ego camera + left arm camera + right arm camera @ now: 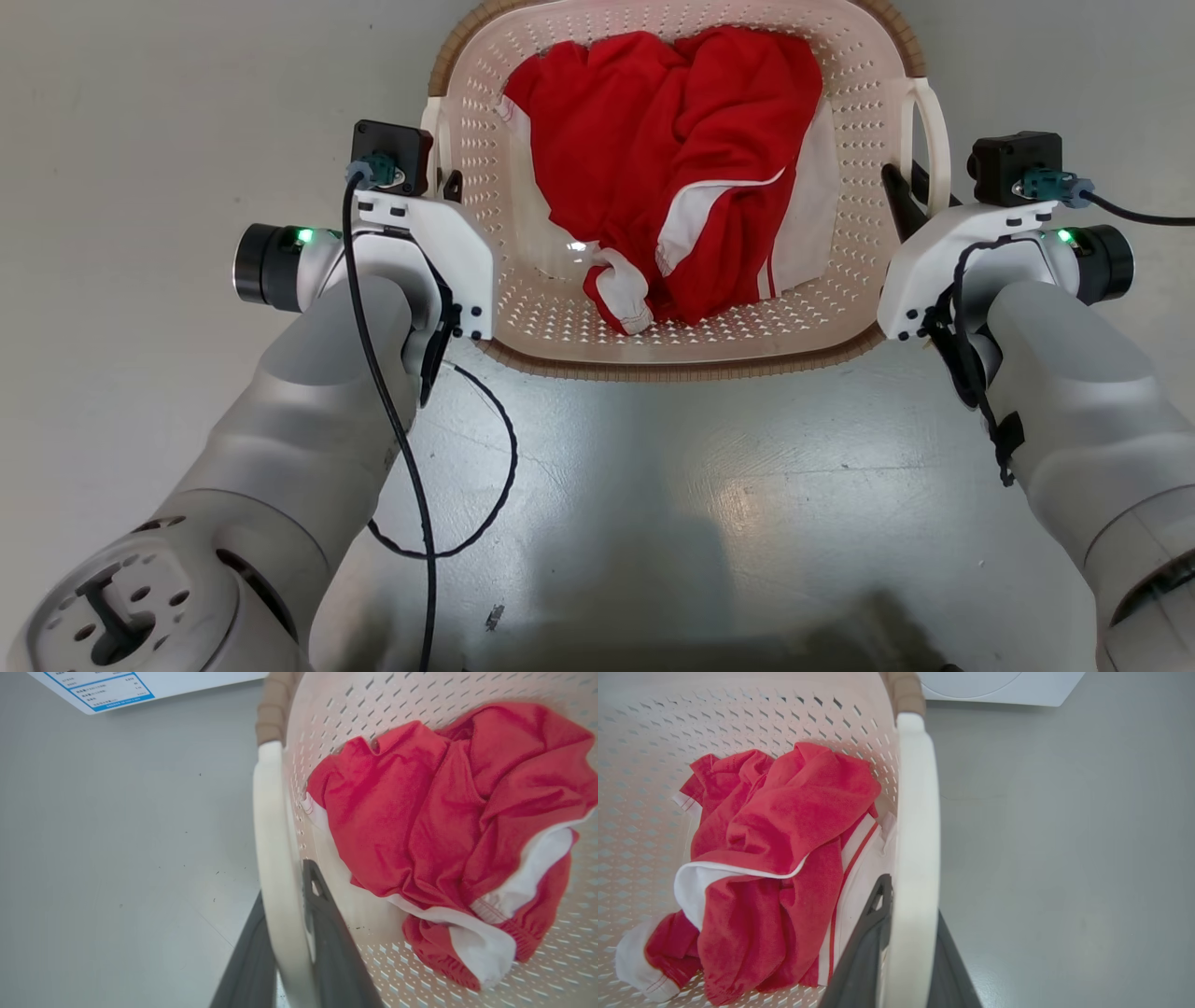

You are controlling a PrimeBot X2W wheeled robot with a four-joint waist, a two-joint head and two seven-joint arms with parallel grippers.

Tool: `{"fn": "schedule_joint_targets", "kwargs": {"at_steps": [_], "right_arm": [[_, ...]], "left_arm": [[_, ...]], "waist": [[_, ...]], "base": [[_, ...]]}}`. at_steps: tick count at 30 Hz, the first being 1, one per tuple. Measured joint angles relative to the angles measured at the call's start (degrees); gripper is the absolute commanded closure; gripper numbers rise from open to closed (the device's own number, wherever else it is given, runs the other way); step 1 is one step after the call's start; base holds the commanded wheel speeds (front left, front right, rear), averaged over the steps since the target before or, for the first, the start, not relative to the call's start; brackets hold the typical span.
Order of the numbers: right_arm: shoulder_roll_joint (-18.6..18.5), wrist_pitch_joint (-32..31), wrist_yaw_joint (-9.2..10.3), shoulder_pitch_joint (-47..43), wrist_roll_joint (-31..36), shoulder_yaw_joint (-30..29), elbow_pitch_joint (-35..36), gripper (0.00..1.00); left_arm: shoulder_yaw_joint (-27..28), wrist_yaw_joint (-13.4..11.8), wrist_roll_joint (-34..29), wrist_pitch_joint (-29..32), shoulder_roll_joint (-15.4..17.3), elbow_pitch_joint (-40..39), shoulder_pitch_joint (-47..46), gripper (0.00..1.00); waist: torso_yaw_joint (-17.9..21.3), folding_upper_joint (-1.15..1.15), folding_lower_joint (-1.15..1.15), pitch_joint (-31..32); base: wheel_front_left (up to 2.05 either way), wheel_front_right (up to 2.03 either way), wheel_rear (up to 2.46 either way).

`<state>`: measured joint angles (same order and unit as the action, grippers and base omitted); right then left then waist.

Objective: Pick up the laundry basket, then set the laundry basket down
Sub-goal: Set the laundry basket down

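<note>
Laundry basket upright, mouth up, centred ahead of robot over grey floor, between both arms. Handles on left and right sides. Far rim cut by frame, so long axis cannot tell. Left gripper clamped on left handle. Right gripper clamped on right handle. Red-white garment crumpled inside.

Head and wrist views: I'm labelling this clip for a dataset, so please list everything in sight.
laundry basket: one, cream-white, brown rim, between the grippers.
handles: two, white, on the basket's sides.
clothing: one crumpled bundle, red and white, inside the basket.
appliance: one, white, beyond the basket.
floor: one, grey, around the basket.
left gripper: one, dark fingers, shut on the left handle.
right gripper: one, dark fingers, shut on the right handle.
</note>
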<state>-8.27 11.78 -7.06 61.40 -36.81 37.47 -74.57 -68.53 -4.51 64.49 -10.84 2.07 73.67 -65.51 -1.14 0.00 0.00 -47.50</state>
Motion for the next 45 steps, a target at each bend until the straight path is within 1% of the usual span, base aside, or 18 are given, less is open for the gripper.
{"fn": "schedule_joint_targets", "kwargs": {"at_steps": [18, 45], "right_arm": [[-0.1, 0.1, -0.01, 0.9, 2.1, -2.4, 0.1, 1.0], [0.3, 0.1, -0.01, 1.0, 4.6, -5.9, 0.1, 1.0]], "left_arm": [[-0.1, 0.0, -0.1, 0.1, 0.0, 0.1, -2.0, 1.0], [-0.3, 0.0, 0.0, 0.3, 0.0, 0.2, -3.0, 1.0]], "waist": [[-0.4, 0.0, 0.0, -2.7], [0.1, 0.0, 0.0, -3.6]], "base": [[0.0, 0.0, 0.0], [0.0, 0.0, 0.0]]}}
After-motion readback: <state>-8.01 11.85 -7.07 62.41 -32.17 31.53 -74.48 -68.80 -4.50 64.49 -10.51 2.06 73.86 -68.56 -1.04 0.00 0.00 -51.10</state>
